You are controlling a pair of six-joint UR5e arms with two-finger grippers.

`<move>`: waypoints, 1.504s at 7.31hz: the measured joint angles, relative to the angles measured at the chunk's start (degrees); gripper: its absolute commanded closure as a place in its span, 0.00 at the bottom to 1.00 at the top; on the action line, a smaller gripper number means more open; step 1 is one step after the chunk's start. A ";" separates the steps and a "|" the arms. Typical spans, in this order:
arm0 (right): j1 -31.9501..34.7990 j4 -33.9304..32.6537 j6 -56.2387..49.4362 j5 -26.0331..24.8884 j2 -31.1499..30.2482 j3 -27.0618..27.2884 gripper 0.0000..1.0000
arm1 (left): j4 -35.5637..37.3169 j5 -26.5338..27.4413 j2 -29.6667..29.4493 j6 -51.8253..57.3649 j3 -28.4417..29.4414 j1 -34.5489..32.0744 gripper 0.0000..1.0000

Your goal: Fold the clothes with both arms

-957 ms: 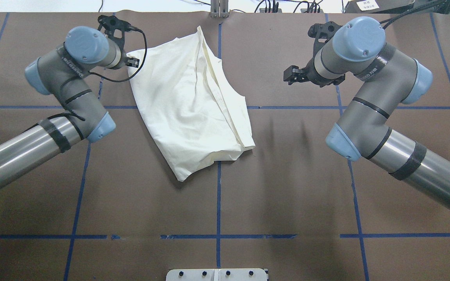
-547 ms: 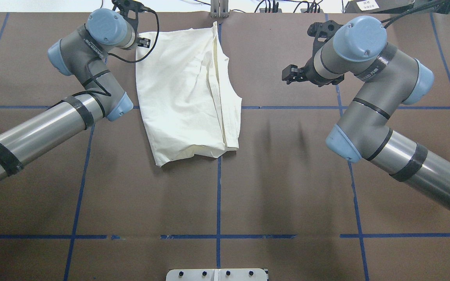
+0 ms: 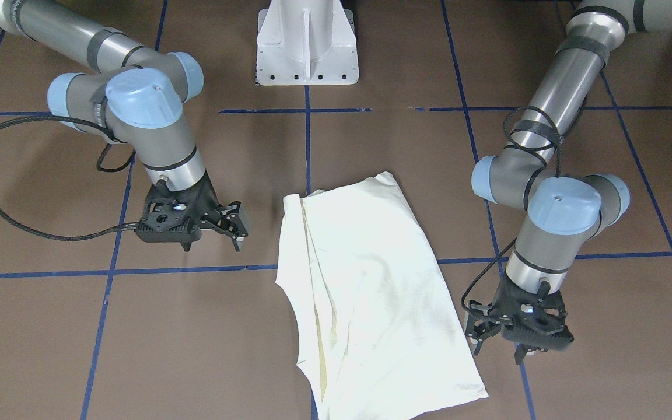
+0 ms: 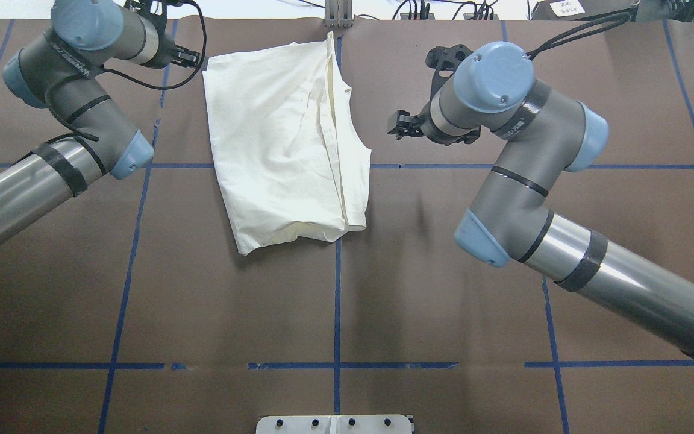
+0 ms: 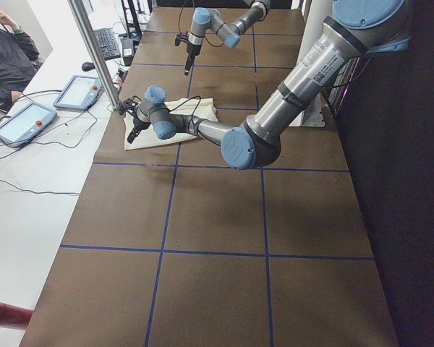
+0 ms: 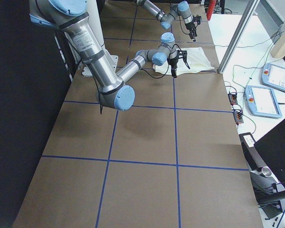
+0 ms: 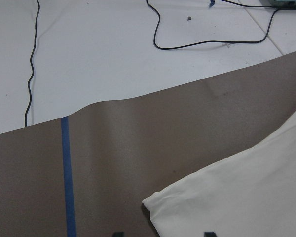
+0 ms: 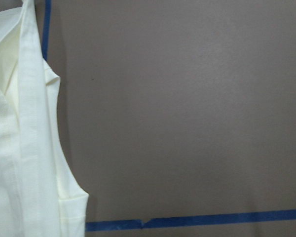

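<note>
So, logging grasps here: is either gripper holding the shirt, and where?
Nothing is held: left gripper and right gripper are both open, clear of the T-shirt.

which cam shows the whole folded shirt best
The overhead exterior view: the shirt lies whole and unblocked. Front-facing crops one end, the side views show it small, the wrist views only edges.

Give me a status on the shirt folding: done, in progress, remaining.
Done: the shirt lies flat, plain side up, folded lengthwise into a narrow panel with layered edges along one side. In hand: nothing; the left gripper and right gripper hang open on either side of it, touching no cloth. Left, probably: the crosswise fold, since the panel is at full length.
</note>
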 measured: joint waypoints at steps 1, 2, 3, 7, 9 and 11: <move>-2.67 -0.42 0.32 -3.45 1.96 -0.61 0.12 | -0.09 -0.91 1.41 0.10 -1.75 -0.22 0.00; -5.73 -0.85 -0.95 -7.54 3.12 -0.59 0.15 | -0.14 -1.25 1.98 0.10 -2.41 -0.28 0.00; -8.64 -1.56 -4.40 -11.81 3.85 -0.26 0.24 | -0.19 -1.37 2.22 0.05 -2.64 -0.30 0.00; -18.57 -2.25 -22.63 -27.10 3.42 0.28 0.43 | -0.17 -1.39 2.85 -0.50 -2.74 -0.32 0.00; -21.10 -2.18 -26.41 -29.99 2.60 0.28 0.57 | -0.16 -1.42 3.22 -0.50 -2.75 -0.29 0.00; -21.47 -2.09 -29.24 -30.90 1.75 0.35 0.66 | -0.14 -1.42 3.53 -0.49 -2.75 -0.25 0.00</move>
